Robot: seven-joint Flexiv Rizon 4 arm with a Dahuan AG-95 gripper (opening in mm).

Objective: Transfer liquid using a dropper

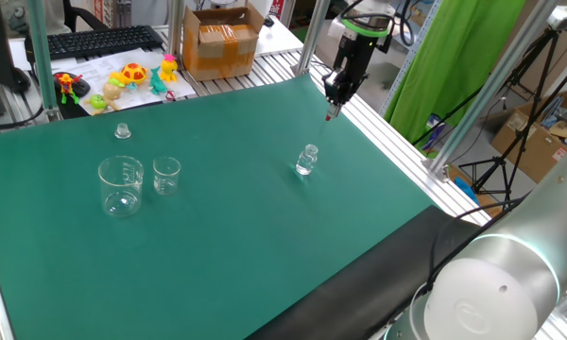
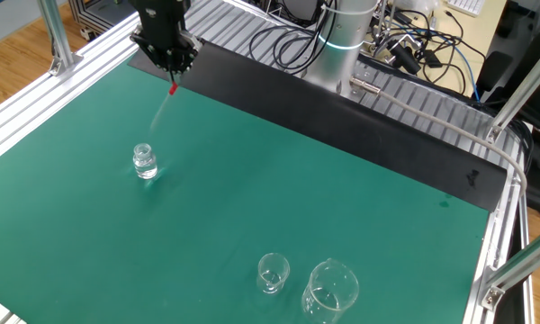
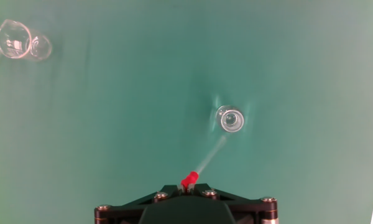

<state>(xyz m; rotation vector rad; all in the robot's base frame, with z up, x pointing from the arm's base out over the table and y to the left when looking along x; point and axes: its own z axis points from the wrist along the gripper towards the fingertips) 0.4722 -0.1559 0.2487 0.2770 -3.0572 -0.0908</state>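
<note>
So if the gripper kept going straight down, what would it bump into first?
Probably just the green mat. The gripper holds the dropper, whose tip reaches toward the small glass bottle; that bottle looks slightly off to the side, though depth is hard to judge.

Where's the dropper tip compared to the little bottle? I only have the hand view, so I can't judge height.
Observer: The dropper hangs well above the small bottle, tip not inside it; the gripper is shut on the red bulb.
Operator: Is the stem straight down?
Observer: No, in the other fixed view the stem slants from the bulb toward the bottle.
Operator: What else is on the mat? I see glass at my top left edge.
Observer: Two beakers, a large beaker and a small beaker side by side, plus a little clear cap behind them.
</note>
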